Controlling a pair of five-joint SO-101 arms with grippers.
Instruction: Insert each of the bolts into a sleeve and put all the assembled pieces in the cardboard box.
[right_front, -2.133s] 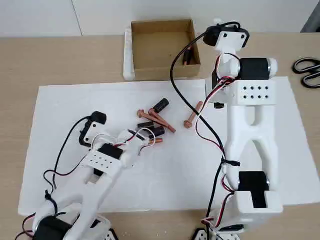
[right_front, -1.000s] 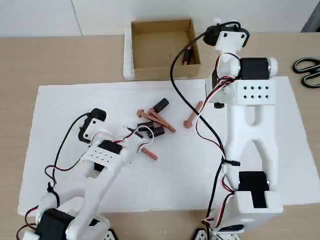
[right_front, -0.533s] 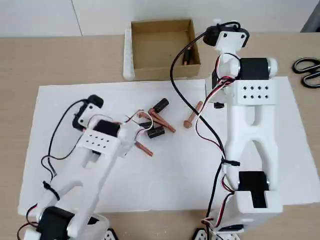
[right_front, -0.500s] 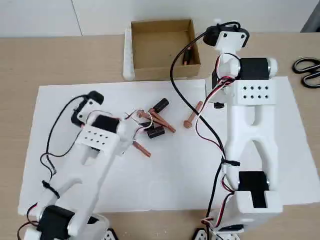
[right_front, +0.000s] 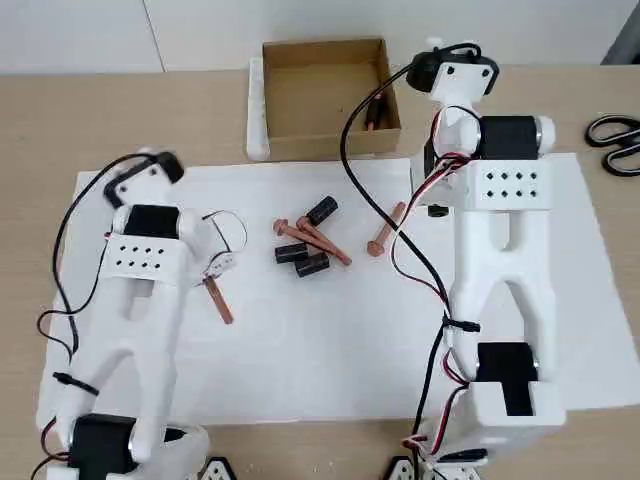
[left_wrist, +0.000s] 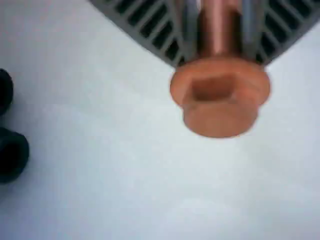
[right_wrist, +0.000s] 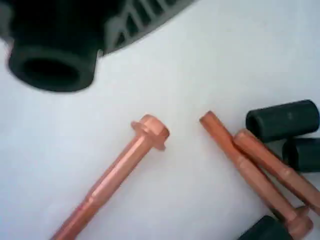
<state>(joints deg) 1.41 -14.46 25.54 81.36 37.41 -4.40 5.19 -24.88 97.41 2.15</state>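
Both loaded | left hand (right_front: 214, 272) clamped on copper bolt (left_wrist: 218, 95) | right hand (right_front: 435, 206) clamped on black sleeve (right_wrist: 52, 52)

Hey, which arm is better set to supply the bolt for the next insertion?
Left. The left gripper clamps a bolt, head pointing out; the right gripper holds a black sleeve, not a bolt.

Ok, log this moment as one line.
left fingers: shut on bolt | right fingers: shut on sleeve | paper: three loose bolts, three loose sleeves | cardboard box: one piece
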